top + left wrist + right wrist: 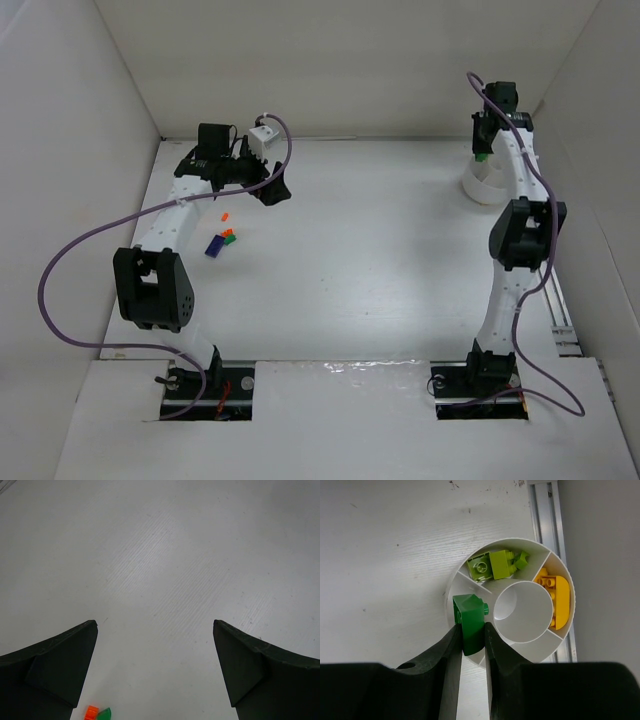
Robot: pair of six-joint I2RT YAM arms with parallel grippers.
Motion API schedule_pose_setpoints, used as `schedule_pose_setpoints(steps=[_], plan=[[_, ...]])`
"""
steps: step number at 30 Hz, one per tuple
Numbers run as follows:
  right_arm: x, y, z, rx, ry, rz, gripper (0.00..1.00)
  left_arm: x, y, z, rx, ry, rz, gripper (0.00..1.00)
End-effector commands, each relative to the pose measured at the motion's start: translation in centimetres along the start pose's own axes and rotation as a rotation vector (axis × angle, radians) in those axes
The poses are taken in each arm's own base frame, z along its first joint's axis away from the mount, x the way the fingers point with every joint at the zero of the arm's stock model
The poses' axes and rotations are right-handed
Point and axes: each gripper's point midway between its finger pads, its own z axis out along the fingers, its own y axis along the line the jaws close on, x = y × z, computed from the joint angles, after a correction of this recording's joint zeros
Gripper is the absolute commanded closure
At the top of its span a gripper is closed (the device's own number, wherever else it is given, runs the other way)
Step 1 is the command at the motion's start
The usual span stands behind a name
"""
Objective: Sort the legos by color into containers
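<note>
The round white cup with wedge compartments stands at the far right. My right gripper is shut on a green brick and holds it over the cup's left compartment. Light green bricks fill one wedge and yellow bricks another. My left gripper is open and empty over bare table at the far left. A dark blue brick, a green brick and orange bricks lie loose below it. An orange brick and a green brick show in the left wrist view.
A metal rail runs along the table's right edge beside the cup. White walls enclose the table on the left, back and right. A purple cable loops off the left arm.
</note>
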Motion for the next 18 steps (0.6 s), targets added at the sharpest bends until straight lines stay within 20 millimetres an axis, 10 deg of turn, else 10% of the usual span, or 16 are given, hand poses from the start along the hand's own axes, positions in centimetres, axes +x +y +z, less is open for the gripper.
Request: schedule_pose_setpoints(steps=[1, 18], plan=[[-1.45, -0.15, -0.4, 0.042, -0.039, -0.01, 0.95, -2.3, -0.28, -0.79, 0.007, -0.045, 0.045, 0.0], [-0.9, 0.41, 0.22, 0.069, -0.022, -0.027, 0.82, -2.02, -0.15, -0.54, 0.01, -0.039, 0.039, 0.0]])
